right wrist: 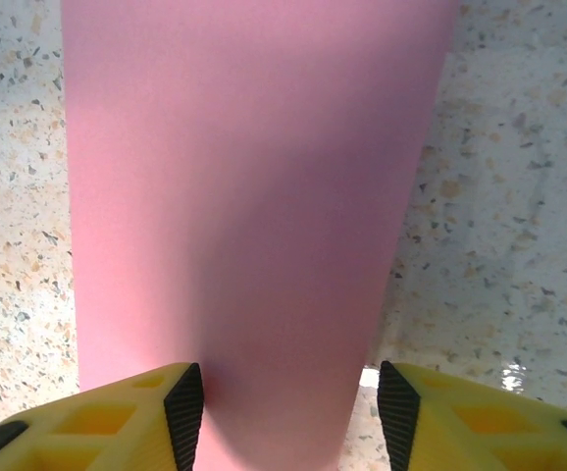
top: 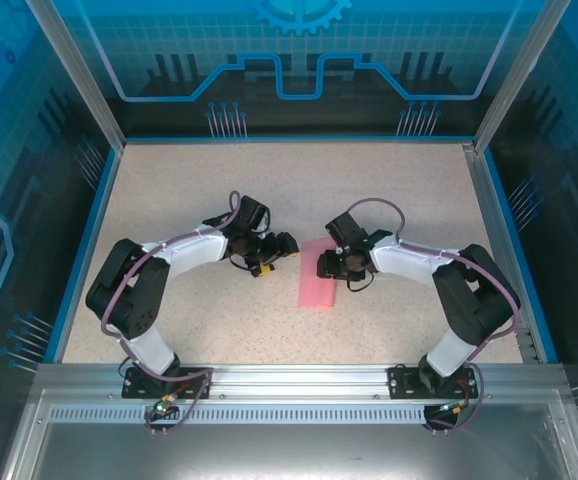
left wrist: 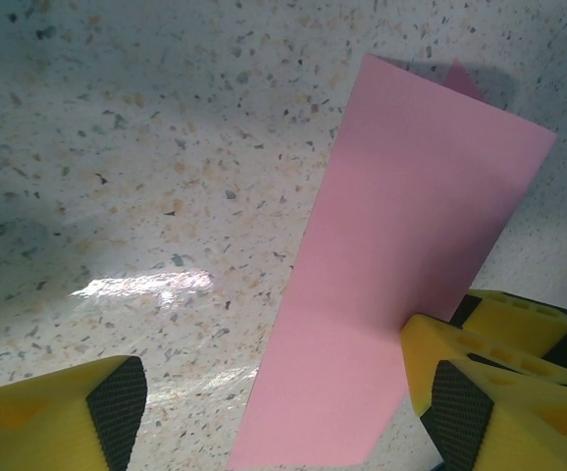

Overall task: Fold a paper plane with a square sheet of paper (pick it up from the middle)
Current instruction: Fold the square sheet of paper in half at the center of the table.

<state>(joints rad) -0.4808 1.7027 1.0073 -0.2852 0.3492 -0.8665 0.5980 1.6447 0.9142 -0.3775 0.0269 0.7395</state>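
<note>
The square sheet of paper (top: 318,283) is plain pink, the table (top: 269,190) speckled beige, the right pincer (right wrist: 290,412) yellow and black.

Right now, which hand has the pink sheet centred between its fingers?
The right hand: the sheet spans most of the gap between its open fingers. The left hand has it off to one side, beside one finger, bare table by the other.
</note>
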